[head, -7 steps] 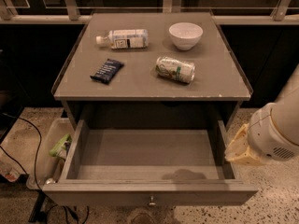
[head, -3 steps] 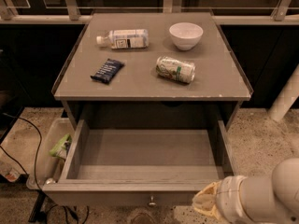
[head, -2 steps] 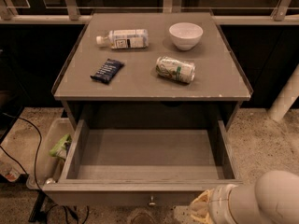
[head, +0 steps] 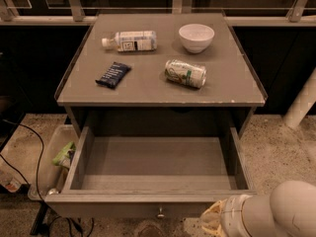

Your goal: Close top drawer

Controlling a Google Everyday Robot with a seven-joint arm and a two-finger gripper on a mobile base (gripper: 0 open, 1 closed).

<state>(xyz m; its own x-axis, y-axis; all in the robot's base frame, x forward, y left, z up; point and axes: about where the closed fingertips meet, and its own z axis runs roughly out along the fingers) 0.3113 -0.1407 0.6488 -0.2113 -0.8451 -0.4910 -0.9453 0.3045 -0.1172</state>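
The top drawer (head: 158,164) of the grey cabinet stands pulled fully out and is empty inside. Its flat front (head: 98,207) faces me, with one small round metal knob (head: 160,213) at its centre near the bottom edge of the view. My gripper (head: 213,222) is at the bottom right, in front of the drawer front and to the right of the knob. The white arm (head: 276,214) behind it fills the bottom right corner.
On the cabinet top (head: 148,88) lie a plastic bottle (head: 129,40), a white bowl (head: 196,37), a tipped can (head: 185,73) and a dark snack bag (head: 113,74). A clear bin with rubbish (head: 52,164) and cables (head: 29,147) sit on the floor at the left.
The arm has swung from the drawer's right side down to its front and moved left toward the knob. The drawer has not moved.
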